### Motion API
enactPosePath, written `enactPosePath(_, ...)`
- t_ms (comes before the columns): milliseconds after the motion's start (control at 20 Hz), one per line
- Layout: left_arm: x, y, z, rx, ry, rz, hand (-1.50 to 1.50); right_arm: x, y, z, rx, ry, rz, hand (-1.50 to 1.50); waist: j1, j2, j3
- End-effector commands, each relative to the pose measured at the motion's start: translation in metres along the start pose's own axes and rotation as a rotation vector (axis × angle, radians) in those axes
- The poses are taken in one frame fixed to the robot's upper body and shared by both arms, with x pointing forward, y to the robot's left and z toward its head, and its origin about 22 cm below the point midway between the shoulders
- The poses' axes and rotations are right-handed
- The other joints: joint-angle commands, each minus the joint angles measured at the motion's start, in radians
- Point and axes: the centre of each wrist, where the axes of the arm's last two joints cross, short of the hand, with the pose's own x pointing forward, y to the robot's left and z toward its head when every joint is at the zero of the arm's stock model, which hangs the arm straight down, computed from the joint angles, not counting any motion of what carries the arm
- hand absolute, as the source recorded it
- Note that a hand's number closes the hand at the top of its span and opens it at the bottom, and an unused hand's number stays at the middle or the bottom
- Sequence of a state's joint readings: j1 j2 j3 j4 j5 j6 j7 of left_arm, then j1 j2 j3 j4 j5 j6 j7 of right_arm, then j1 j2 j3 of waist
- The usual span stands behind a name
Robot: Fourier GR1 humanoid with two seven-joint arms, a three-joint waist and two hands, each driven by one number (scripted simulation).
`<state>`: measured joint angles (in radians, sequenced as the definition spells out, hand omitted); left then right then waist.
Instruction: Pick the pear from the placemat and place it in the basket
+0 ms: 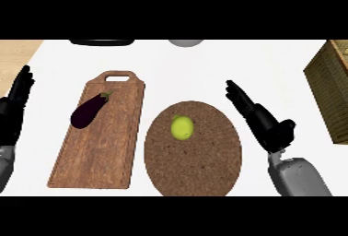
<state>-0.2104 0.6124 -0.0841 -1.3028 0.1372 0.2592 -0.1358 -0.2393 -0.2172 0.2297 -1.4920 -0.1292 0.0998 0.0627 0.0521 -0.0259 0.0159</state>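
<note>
While the pear (181, 127) sat on the upper half of the round placemat (194, 170), we had nothing gripped. Our right hand (270, 130) hung over bare counter (204, 69) just off the mat's right edge. Its fingers were straight and close together with the thumb sticking out to the right: open, holding nothing.

The pear lay left of those fingers, near but apart, about level with their base. Our read: the hand was beside the mat rather than over it so the fruit wasn't hidden and the approach could come in sideways.

The basket (328, 87) was on the other side of the same fingers, to their right, cut by the view's edge. Only a woven wall and some rim showed. Pear and basket flanked the right hand, so it was the obvious arm for the job.

Our left hand (15, 108) rested at the view's left edge, fingers straight and up, holding nothing. Between its fingers and the mat lay a wooden cutting board (95, 152) with an eggplant (89, 110) on its upper part. Neither was ours to touch.

Judged state: pick not begun. The next move called for swinging the right fingers left over the pear and curling round it. It's small and round, so a nudge off-centre could roll it.

Beyond the fingertips, at the far edge, a dark object (102, 42) and a grey one (185, 42) were cut off; we couldn't tell what they were.
</note>
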Motion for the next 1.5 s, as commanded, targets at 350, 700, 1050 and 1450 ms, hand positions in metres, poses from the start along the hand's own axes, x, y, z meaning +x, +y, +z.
enactPosePath(350,0.031,-0.104,0.039,-0.120,0.020,0.476,0.00,0.088,0.103,-0.068,0.202,0.073,0.110,1.50,-0.006,0.022,-0.019)
enactPosePath(700,0.042,-0.109,0.043,-0.123,0.036,0.493,0.00,0.096,0.165,-0.087,-0.129,0.255,0.369,-1.50,-0.008,0.017,-0.020)
enactPosePath(1050,0.043,-0.119,0.055,-0.111,0.052,0.498,0.00,0.154,0.145,-0.136,-0.338,0.520,0.915,-1.50,-0.021,0.005,-0.023)
enactPosePath(1450,0.042,-0.124,0.061,-0.120,0.044,0.493,0.00,0.217,0.146,-0.165,0.024,0.785,1.074,-1.50,-0.016,0.023,-0.020)
